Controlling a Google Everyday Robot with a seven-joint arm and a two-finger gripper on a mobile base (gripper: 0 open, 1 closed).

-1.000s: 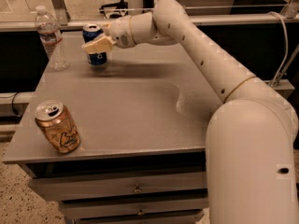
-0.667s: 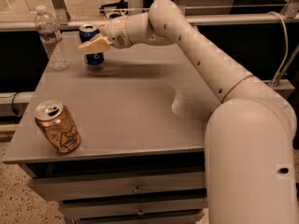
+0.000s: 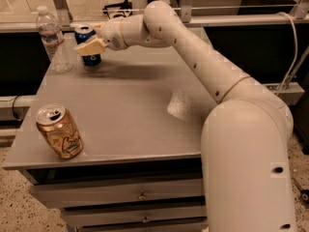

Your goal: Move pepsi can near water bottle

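The pepsi can point(image 3: 86, 33), dark blue with a silver top, stands upright at the far left of the grey table point(image 3: 125, 105). My gripper point(image 3: 88, 46) is shut on it, with one tan finger point(image 3: 91, 47) across its front; the far finger is hidden behind the can. The can's base is at or just above the tabletop. The water bottle point(image 3: 52, 40), clear with a white cap and a red-marked label, stands upright a little to the left of the can, near the table's far left corner, with a small gap between them.
An orange-tan can point(image 3: 60, 132) with a swirl design stands at the table's front left corner. Drawers point(image 3: 140, 196) sit under the tabletop. My arm point(image 3: 203, 57) stretches across the right and back of the table. A railing point(image 3: 231, 19) runs behind.
My gripper has carried the pepsi can leftward, closer to the water bottle. The bottle and the orange-tan can have not moved.
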